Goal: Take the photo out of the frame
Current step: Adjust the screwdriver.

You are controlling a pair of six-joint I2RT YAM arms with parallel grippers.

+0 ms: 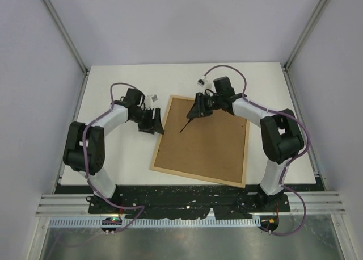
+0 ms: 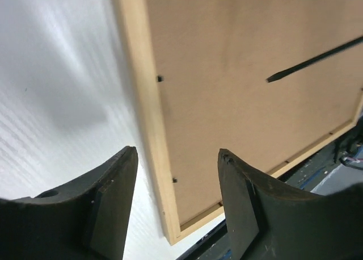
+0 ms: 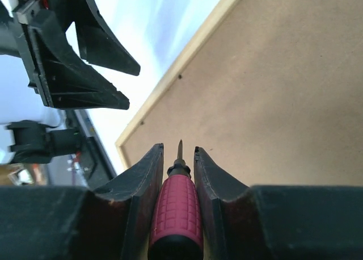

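The frame (image 1: pixel 197 178) lies face down on the white table, its brown backing board (image 1: pixel 207 143) upward. The photo is hidden under that board. My left gripper (image 1: pixel 154 125) is open beside the frame's left rim (image 2: pixel 144 112); in the left wrist view the gripper (image 2: pixel 177 151) straddles that rim from above, nothing between the fingers. Small black tabs (image 2: pixel 160 78) sit along the board's edge. My right gripper (image 3: pixel 179 149) is shut on a red-handled screwdriver (image 3: pixel 177 209), whose dark shaft (image 1: pixel 186 125) points at the upper left part of the board.
White table (image 1: pixel 113 158) shows left of the frame. A black rail (image 1: pixel 187 195) runs along the near edge, close to the frame's near corner. Grey enclosure walls stand on three sides. The two grippers hover close together over the frame's left part.
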